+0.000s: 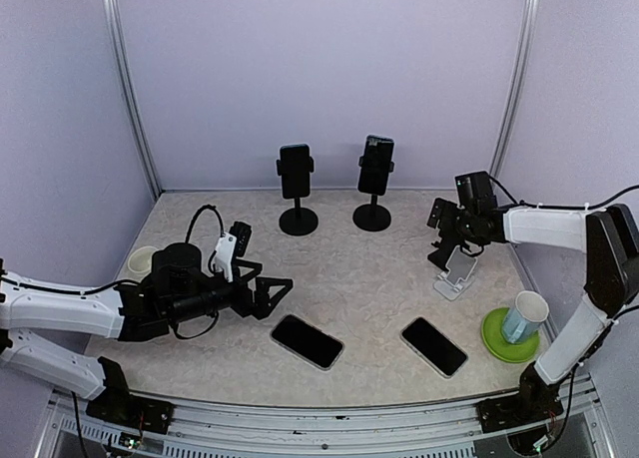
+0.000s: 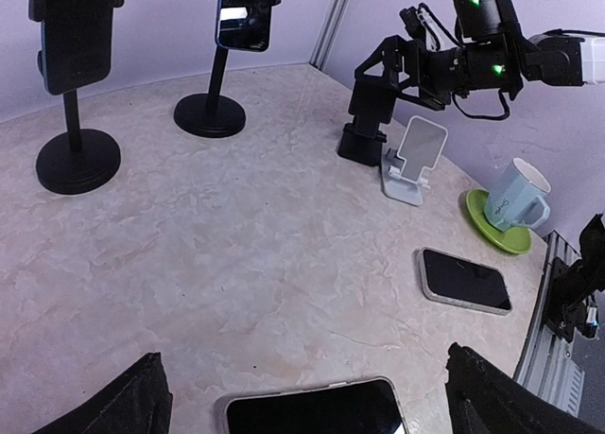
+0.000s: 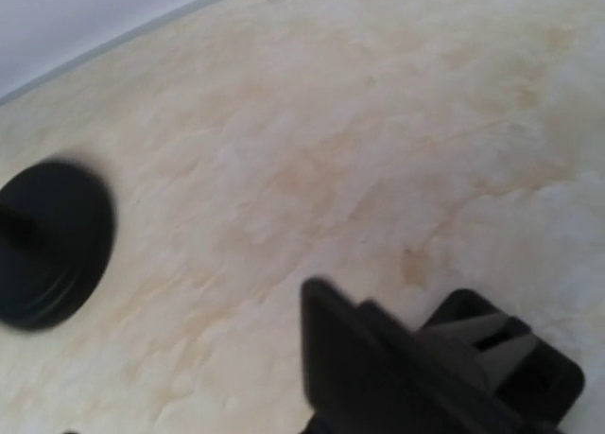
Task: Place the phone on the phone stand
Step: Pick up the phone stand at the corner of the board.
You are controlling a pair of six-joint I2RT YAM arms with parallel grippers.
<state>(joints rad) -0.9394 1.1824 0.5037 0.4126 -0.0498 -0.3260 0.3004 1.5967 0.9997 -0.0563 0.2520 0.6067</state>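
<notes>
Top external: left hand open, empty; nearest phone at its 5 o'clock, long axis 10-to-4; phone stand at 3 o'clock beside right hand, state untellable.

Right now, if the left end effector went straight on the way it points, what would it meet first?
Unclear what it would meet first, after passing well above the nearer black phone lying flat, centred between the open fingers of the left end effector in its wrist view.
</notes>
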